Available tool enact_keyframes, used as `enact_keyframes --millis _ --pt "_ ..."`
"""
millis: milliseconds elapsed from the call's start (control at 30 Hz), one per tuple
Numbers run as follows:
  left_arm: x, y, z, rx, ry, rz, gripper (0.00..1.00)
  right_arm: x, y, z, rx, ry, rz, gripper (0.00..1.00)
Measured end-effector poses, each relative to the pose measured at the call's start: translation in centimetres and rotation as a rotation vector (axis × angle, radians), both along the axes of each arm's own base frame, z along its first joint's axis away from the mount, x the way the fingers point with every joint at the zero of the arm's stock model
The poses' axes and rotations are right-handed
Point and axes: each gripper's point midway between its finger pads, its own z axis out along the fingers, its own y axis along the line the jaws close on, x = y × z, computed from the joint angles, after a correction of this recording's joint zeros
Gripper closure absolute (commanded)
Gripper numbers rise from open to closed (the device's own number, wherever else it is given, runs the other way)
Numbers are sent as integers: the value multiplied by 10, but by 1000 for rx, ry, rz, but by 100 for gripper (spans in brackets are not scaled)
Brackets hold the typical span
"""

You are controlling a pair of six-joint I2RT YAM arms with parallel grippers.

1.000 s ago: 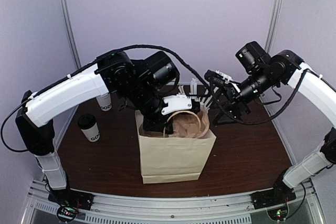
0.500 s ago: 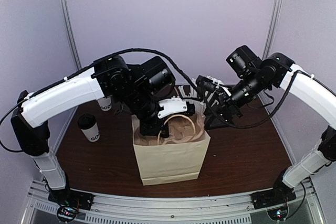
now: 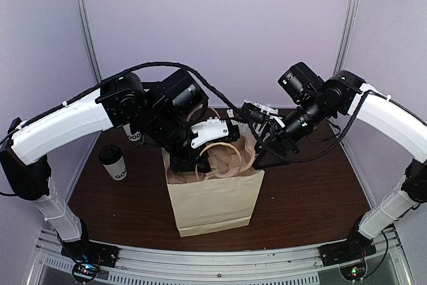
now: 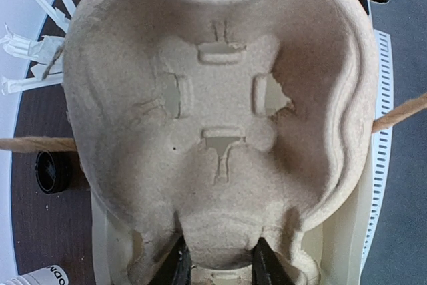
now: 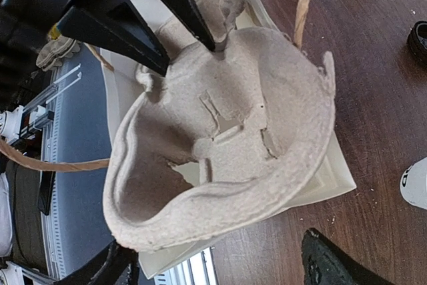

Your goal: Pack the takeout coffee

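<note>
The right arm has dropped and both have drawn leftward since the earlier overhead frames. The paper bag (image 3: 213,198) has slid a little left with them, and the pulp cup carrier (image 3: 227,155) still sits in its mouth. From overhead, the left fingers (image 3: 190,160) reach down into the bag's left side and the right fingers (image 3: 261,155) hang just beside its right rim. The takeout coffee (image 3: 113,163) stands upright with its lid on, on the worktop (image 3: 313,191) left of the bag and apart from it, near a stack of white cups (image 3: 133,136). In the left wrist view the carrier (image 4: 220,98) fills nearly the whole frame, hollow side to the camera. The left fingers (image 4: 175,265) are closed on its near lobe, pinching it from both sides, and a rope handle (image 4: 33,143) runs off to the left. In the right wrist view the carrier (image 5: 220,131) lies tilted in the mouth of the bag (image 5: 330,175), with the left fingers (image 5: 180,5) clamped on its far lobe. The right fingers (image 5: 330,261) are spread wide at the bottom edge and grip nothing.
</note>
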Motion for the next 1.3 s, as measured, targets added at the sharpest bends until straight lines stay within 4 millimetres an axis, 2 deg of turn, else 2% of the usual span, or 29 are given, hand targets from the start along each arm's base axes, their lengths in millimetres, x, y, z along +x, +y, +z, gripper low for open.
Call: enact_keyframes --millis 233,433,867,1167,1300 --pt "1 -1 -6 0 9 16 91 10 2 -12 -39 6 -37 23" --pt "4 2 -6 5 0 44 92 20 -1 -17 -73 -11 -95 31" --pt "5 11 -9 27 20 113 97 39 -7 -18 -117 -49 -232 46" --pt "2 17 -25 121 63 126 97 56 -19 -22 -171 -101 -310 47" --pt "3 14 -31 146 74 125 97 53 -19 -18 -152 -96 -297 45"
